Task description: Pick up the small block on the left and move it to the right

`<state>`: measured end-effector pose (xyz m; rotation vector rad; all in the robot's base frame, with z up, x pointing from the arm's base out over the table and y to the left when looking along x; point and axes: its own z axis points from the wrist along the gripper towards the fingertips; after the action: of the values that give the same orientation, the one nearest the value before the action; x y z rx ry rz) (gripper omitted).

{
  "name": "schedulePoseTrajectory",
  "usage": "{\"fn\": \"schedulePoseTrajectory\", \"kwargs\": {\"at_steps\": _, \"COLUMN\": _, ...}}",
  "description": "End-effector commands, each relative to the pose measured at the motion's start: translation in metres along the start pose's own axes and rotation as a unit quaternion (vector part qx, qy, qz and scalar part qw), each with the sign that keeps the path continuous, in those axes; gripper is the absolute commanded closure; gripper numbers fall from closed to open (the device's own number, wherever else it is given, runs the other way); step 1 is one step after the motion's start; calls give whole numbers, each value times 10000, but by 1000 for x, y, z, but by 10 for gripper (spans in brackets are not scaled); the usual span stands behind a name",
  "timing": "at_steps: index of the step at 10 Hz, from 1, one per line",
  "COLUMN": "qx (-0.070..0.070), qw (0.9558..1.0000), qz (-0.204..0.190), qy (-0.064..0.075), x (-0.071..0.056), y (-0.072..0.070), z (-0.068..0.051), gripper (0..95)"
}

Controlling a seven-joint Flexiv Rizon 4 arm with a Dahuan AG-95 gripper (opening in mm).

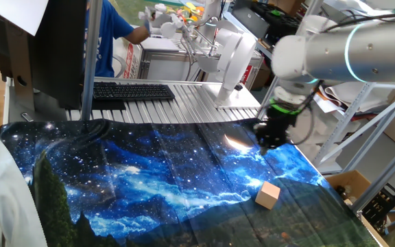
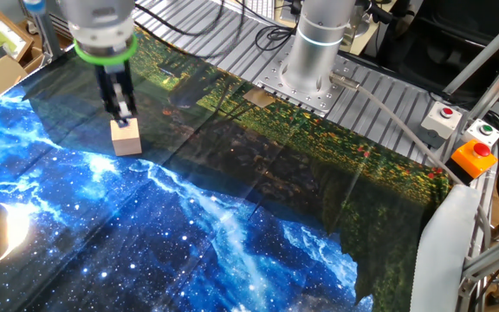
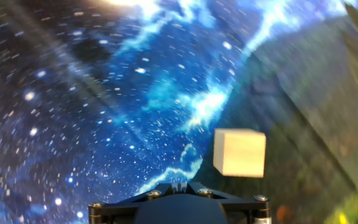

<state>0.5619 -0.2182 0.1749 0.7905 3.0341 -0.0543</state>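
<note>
The small block (image 1: pixel 268 195) sits on the starry blue cloth (image 1: pixel 149 178), alone, with nothing touching it. The gripper (image 1: pixel 269 139) hangs in the air above the cloth, apart from the block. Its fingers are pressed together.

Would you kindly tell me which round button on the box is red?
The red round button, farther from the orange cap than its green neighbour.
</note>
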Motion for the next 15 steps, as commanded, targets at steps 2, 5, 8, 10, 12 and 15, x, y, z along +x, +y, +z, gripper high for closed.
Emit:
{"fn": "schedulePoseTrajectory", "kwargs": {"at_steps": 2, "qx": -154, "qw": 9985, "qz": -513, "qy": -120, "x": -14, "y": -65, "z": 31, "gripper": 950}}
{"fn": "schedulePoseTrajectory", "kwargs": {"at_steps": 5, "qx": -135, "qw": 9993, "qz": -330, "qy": -91, "x": 4, "y": -54, "z": 30, "gripper": 950}}
{"fn": "schedulePoseTrajectory", "kwargs": {"at_steps": 8, "qx": -125, "qw": 9994, "qz": -323, "qy": -34, "x": 1, "y": -52, "z": 21, "gripper": 950}}
{"fn": "schedulePoseTrajectory", "kwargs": {"at_steps": 10, "qx": -123, "qw": 9992, "qz": -368, "qy": -37, "x": 1, "y": -52, "z": 21, "gripper": 950}}
{"fn": "schedulePoseTrajectory", "kwargs": {"at_steps": 12, "qx": -135, "qw": 9992, "qz": -372, "qy": -48, "x": 4, "y": -53, "z": 25, "gripper": 950}}
{"fn": "schedulePoseTrajectory", "kwargs": {"at_steps": 15, "qx": -133, "qw": 9991, "qz": -404, "qy": -46, "x": 5, "y": -53, "z": 26, "gripper": 950}}
